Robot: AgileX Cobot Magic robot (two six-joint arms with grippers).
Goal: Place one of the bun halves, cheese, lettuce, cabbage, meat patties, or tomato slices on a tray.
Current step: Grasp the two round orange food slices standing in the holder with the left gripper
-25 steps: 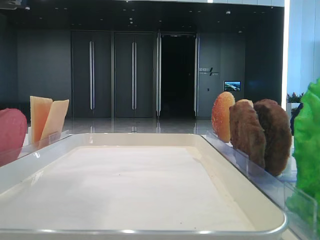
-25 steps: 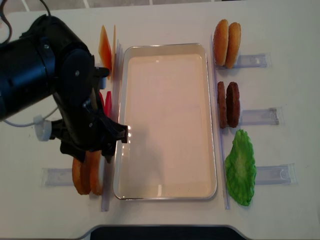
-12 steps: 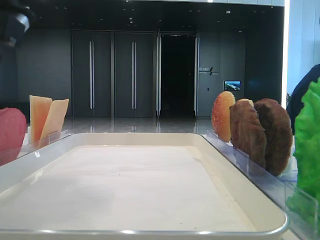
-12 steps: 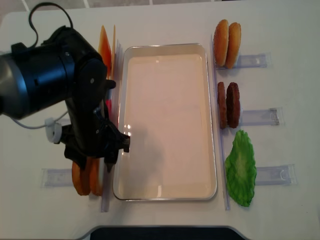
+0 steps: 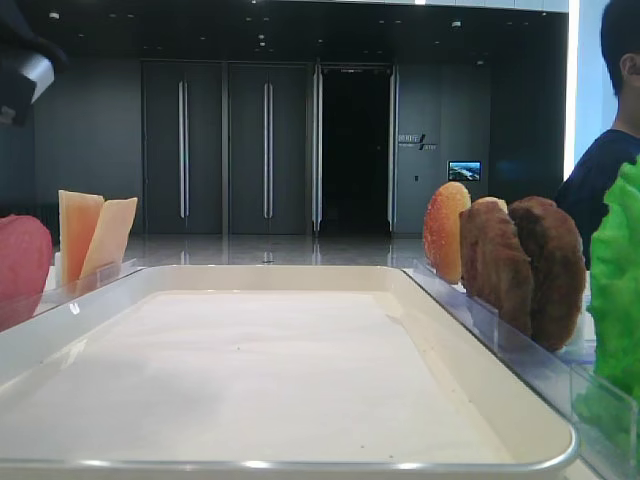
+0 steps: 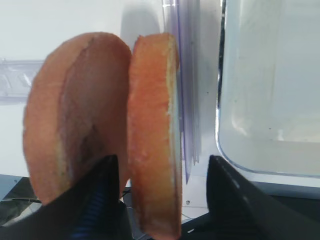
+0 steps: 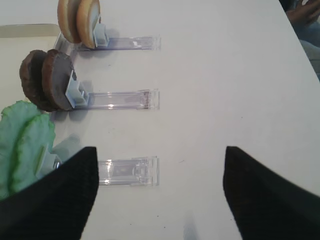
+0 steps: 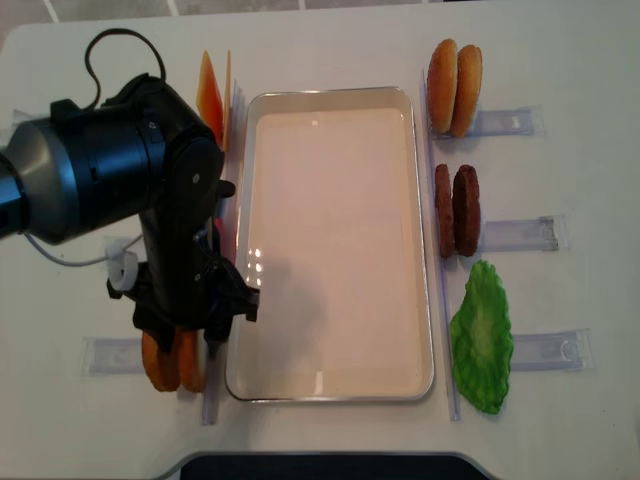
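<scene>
I count four bun halves (image 8: 455, 73), two meat patties (image 8: 456, 210), two cheese slices (image 8: 210, 90), two lettuce leaves (image 8: 482, 337), one tomato slice (image 5: 22, 268), one tray (image 8: 330, 380).

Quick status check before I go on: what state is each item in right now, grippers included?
tray: nothing on it yet.
left gripper: open, fingers straddling one bun half.
bun halves by the left gripper: two on edge in their rack.
right gripper: open, nothing between the fingers.
other bun halves: on edge in rack.
meat patties: on edge in rack.
lettuce: in its rack.
cheese: on edge.
</scene>
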